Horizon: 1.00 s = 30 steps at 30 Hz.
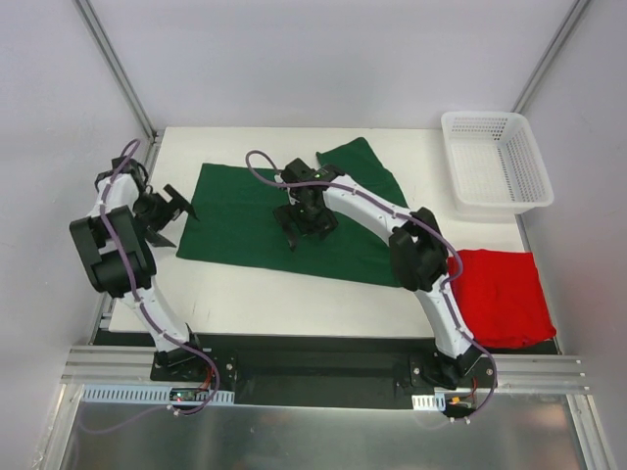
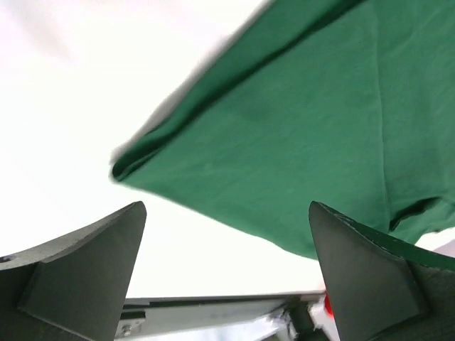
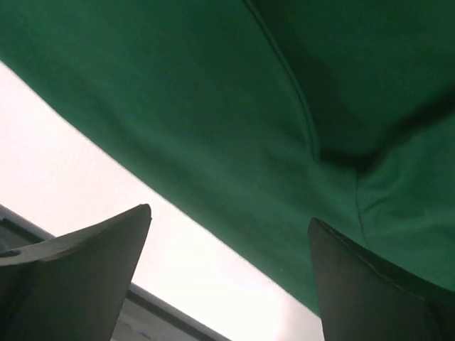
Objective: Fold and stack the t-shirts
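Green t-shirt (image 1: pixel 235 220) flat mid-table; red t-shirt (image 1: pixel 505 294) folded right.

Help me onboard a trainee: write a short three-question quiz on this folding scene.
1. True or false: the red t-shirt lies on the table, outside the white basket.
2. The right gripper hovers over: A) the green t-shirt; B) bare table; C) the white basket.
3. Fill in: the left gripper, at the green t-shirt's edge, has its jaws ____.

Key: 1 true; 2 A; 3 open.
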{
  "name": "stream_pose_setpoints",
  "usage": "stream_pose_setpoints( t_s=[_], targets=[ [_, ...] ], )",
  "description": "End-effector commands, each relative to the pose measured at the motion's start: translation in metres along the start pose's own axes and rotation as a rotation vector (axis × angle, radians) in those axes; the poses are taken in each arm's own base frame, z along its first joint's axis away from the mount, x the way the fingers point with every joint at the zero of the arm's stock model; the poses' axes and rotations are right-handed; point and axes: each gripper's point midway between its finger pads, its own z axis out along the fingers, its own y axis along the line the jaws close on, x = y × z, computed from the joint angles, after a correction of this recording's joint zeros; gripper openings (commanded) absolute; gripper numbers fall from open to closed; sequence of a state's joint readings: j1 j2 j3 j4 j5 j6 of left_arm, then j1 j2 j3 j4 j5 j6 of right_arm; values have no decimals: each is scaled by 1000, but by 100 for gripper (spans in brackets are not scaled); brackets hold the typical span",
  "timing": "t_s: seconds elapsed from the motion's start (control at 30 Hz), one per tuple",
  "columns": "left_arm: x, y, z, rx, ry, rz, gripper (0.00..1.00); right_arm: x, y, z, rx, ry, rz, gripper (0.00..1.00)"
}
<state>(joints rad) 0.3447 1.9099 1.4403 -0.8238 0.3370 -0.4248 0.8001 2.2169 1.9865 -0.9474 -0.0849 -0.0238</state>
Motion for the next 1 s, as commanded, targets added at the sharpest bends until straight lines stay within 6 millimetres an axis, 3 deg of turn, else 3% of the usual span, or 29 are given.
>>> stream_pose_setpoints(
  t_s=[0.0, 0.03, 0.1, 0.13, 0.27, 0.43, 0.53, 0.67, 0.97],
  targets=[
    [21, -7, -46, 77, -99, 5, 99, -11, 8, 3, 7, 17, -33, 96],
    [28, -12, -58, 111, -126, 15, 99, -11, 6, 11, 16, 24, -34, 96],
    [48, -14, -57, 159, -105, 17, 99, -21, 6, 12, 24, -3, -37, 96],
    [56, -17, -67, 187, -131, 36, 99, -25, 4, 13, 39, -15, -39, 96],
    [95, -15, -66, 229, -104, 69, 99, -40, 2, 20, 50, -49, -35, 96],
    [125, -12, -69, 266, -106, 111, 99, -44, 2, 36, 52, -47, -36, 96],
    [136, -7, -66, 274, -93, 111, 99, -27, -2, 54, 51, 23, -36, 96],
    [141, -7, -67, 286, -92, 107, 99, 16, -12, 75, 91, 148, -54, 96],
    [127, -23, -85, 323, -138, 119, 99, 77, -13, 69, 166, 274, -161, 96]
  ],
)
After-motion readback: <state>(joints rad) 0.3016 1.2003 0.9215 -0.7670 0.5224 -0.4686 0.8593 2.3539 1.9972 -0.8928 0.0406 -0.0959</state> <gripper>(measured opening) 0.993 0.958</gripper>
